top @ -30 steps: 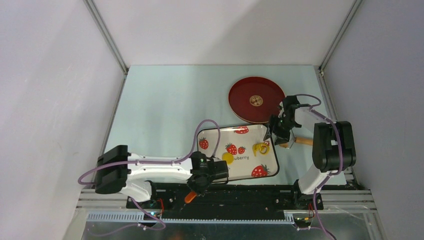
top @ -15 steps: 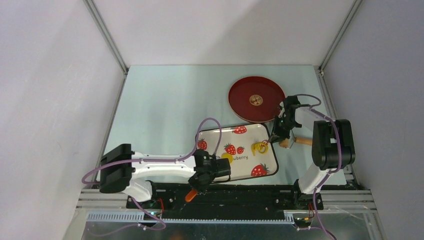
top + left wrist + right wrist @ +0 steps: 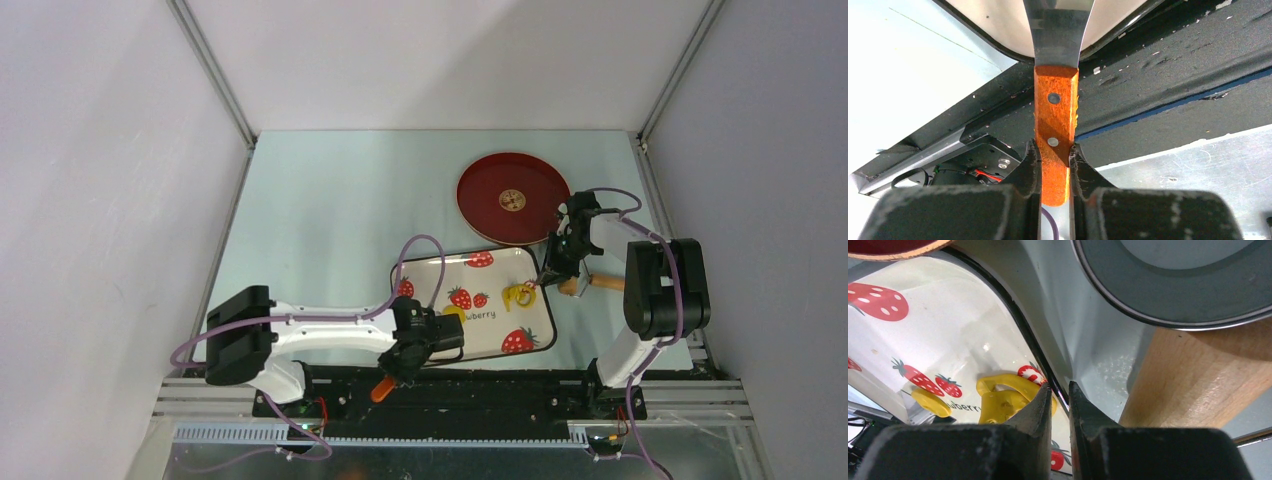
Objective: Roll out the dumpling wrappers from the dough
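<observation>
A strawberry-print tray (image 3: 430,272) lies near the table's front. On it are a small round yellow dumpling wrapper (image 3: 455,316) and a ragged yellow dough scrap with a hole (image 3: 521,296). Both also show in the right wrist view, the wrapper (image 3: 930,402) and the scrap (image 3: 1003,397). My left gripper (image 3: 392,365) is shut on the orange wooden handle (image 3: 1055,125) of a metal-bladed scraper (image 3: 1058,25). Its blade reaches over the tray's near edge. My right gripper (image 3: 550,275) is at the tray's right rim (image 3: 1013,315), its jaws closed astride the rim, just right of the scrap.
A red round plate (image 3: 513,198) with a gold emblem sits behind the tray. A wooden rolling pin (image 3: 592,283) lies right of the tray, close to my right gripper, and also shows in the right wrist view (image 3: 1198,380) with a grey metal round rim (image 3: 1173,295) above it. The black base rail (image 3: 1158,65) runs under the scraper handle.
My left gripper has shifted slightly right with the scraper, toward the tray's near edge. My right gripper has settled lower at the tray's right rim.
</observation>
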